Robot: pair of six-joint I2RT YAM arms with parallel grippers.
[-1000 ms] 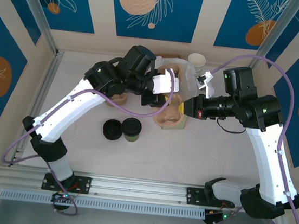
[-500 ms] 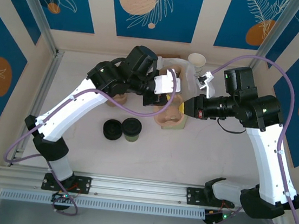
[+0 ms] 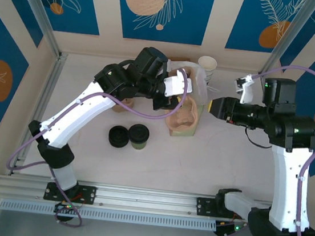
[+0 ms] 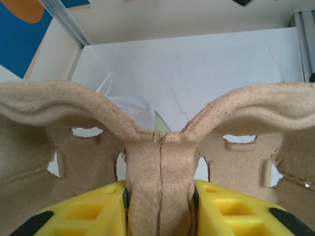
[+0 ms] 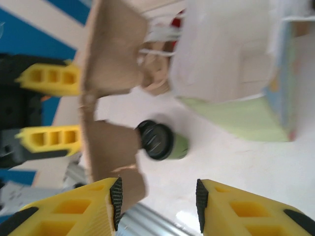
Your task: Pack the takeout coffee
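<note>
On the desk, the takeout coffee sits apart from the pulp carrier — pinched at its ridge by the left gripper; the right gripper gapes empty. One thin hold could let the carrier twist or tear.

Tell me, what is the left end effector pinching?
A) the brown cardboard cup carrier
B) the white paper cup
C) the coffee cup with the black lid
A: the left end effector clamps the middle ridge of the cardboard cup carrier; the takeout coffee stands on the table.
</note>
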